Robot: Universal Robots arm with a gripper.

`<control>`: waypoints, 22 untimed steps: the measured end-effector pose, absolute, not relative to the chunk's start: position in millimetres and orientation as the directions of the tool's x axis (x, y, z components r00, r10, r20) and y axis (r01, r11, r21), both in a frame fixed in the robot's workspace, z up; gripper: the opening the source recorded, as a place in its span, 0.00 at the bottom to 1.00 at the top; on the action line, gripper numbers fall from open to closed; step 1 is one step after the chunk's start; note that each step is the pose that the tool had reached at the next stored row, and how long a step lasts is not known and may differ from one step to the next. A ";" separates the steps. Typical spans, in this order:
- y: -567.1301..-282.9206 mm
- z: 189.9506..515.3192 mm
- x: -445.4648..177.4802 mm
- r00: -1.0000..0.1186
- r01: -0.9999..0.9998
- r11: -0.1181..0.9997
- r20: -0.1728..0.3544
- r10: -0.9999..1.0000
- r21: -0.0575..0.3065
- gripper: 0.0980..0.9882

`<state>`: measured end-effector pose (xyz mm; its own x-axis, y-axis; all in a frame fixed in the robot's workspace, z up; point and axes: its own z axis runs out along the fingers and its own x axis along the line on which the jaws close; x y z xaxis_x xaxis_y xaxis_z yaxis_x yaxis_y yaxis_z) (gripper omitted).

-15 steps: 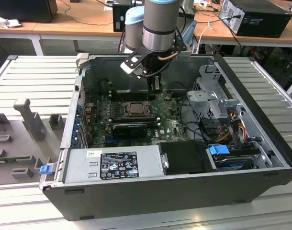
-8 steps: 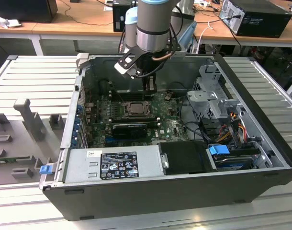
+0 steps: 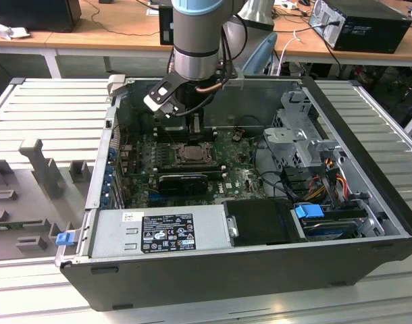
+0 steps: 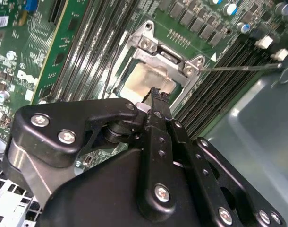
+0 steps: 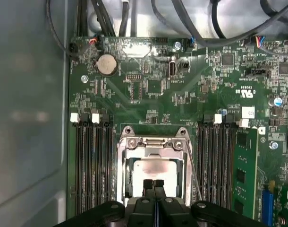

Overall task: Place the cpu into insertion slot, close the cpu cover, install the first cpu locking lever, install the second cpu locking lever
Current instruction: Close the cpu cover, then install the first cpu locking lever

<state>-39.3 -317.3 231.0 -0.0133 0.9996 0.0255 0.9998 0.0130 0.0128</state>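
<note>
Exterior view: open computer case (image 3: 368, 223) lying on a slatted grey counter (image 3: 44, 101), arm reaching down into its far half, gripper (image 3: 195, 135) low over the green motherboard (image 3: 240, 177). Just nearer than the gripper, black graphics card (image 3: 184, 181); nearest of all, power supply (image 3: 159, 233). First wrist view: gripper (image 5: 153, 183) closed, fingertips (image 5: 148, 185) pressed together with nothing between them, directly above the cpu (image 5: 156, 169), contact impossible to tell. Cpu seated in the insertion slot (image 5: 128, 177), silver-grey face up, ringed by the cpu cover (image 5: 153, 143) lying flat, chip showing through its window. Thin metal lever (image 5: 194, 175) running along one side of the socket, between cover and memory slots (image 5: 217, 161). Second wrist view: same closed gripper (image 4: 156, 94) over the cpu (image 4: 141, 80), lever (image 4: 238, 67) stretching away from a corner of the cpu cover (image 4: 170, 56) across the memory slots (image 4: 229, 87).
</note>
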 end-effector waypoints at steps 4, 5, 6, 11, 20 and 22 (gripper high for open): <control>-317.3 231.0 -43.7 -0.013 1.000 0.013 0.026 1.000 0.013 0.01; -317.3 231.0 -46.1 -0.013 1.000 0.013 0.026 1.000 0.013 0.01; -317.3 231.0 -47.3 -0.013 1.000 0.013 0.026 1.000 0.013 0.01; -317.3 235.7 -52.5 -0.013 1.000 0.013 0.026 1.000 0.013 0.01; -317.3 237.7 -52.9 -0.013 1.000 0.013 0.028 1.000 0.013 0.01; -317.3 240.9 -52.8 -0.013 1.000 0.013 0.029 0.999 0.013 0.01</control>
<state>-52.8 -317.3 240.9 -0.0133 0.9995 0.0291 0.9998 0.0129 0.0129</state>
